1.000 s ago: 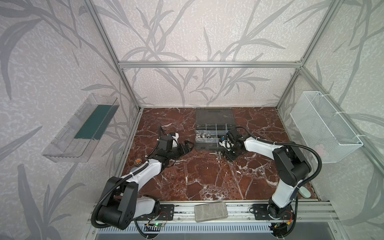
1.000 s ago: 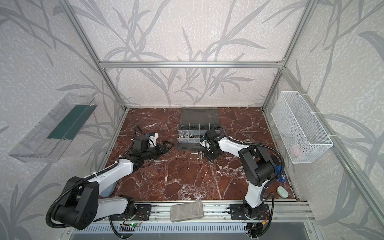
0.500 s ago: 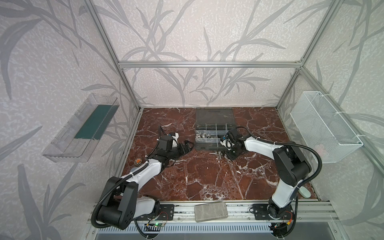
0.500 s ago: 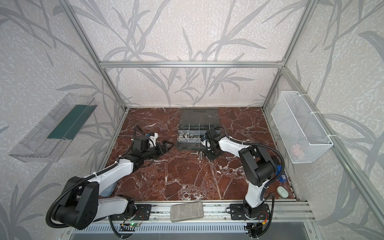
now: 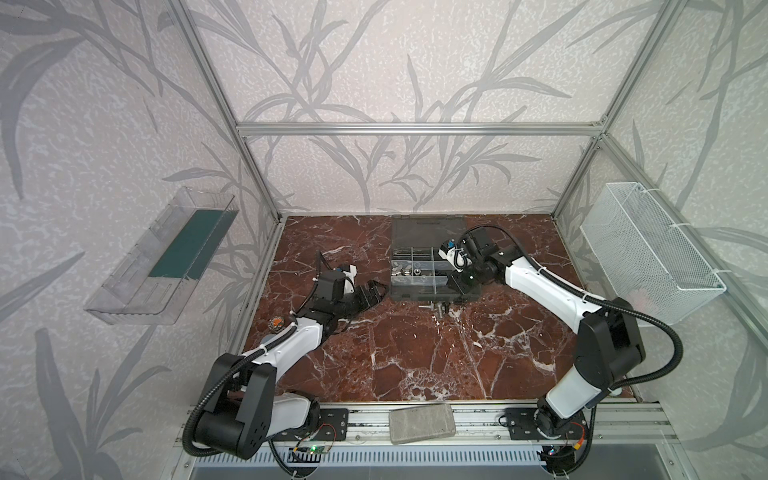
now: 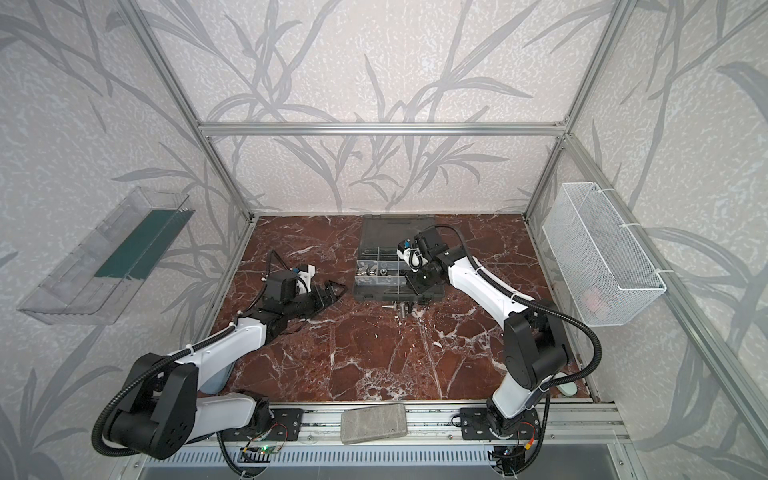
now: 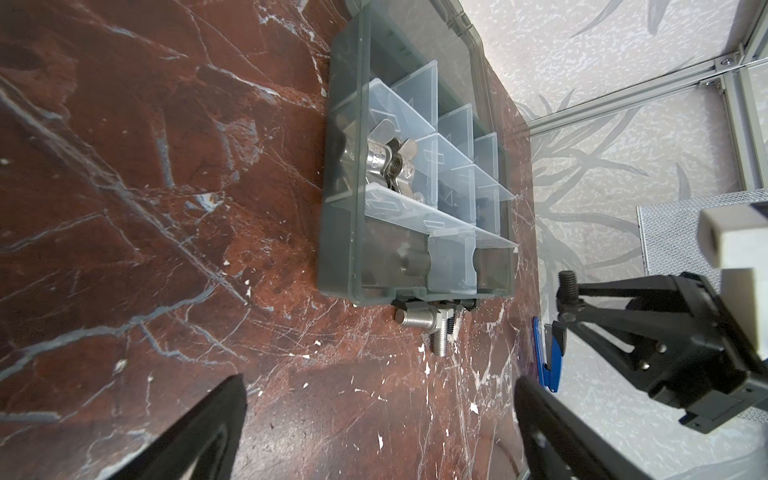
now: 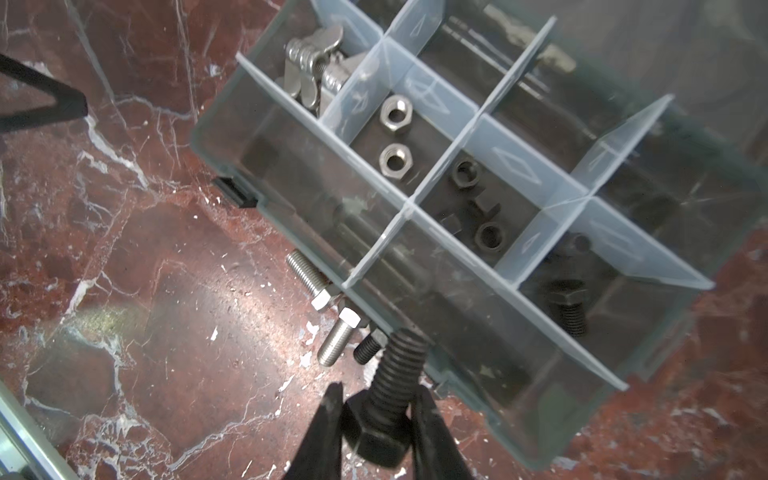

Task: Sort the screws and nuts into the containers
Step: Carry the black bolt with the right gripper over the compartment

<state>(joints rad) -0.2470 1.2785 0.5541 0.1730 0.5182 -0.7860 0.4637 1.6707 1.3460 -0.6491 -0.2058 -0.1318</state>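
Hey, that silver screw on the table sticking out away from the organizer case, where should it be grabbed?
Probably the threaded shank near its free end, from straight above, closing across its width. The silver screw lies flat, its hex head close by the case wall and crowded by a small black screw; the tip points away over the table.

Nuts [image 8: 395, 156] in cells [image 8: 439, 166], black screw [image 8: 397, 370] gripped, three screws [image 8: 337, 338] loose outside

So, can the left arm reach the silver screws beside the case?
Probably yes: left gripper is open, only bare marble before the silver screws, though the right gripper, holding a black screw, hangs nearby.
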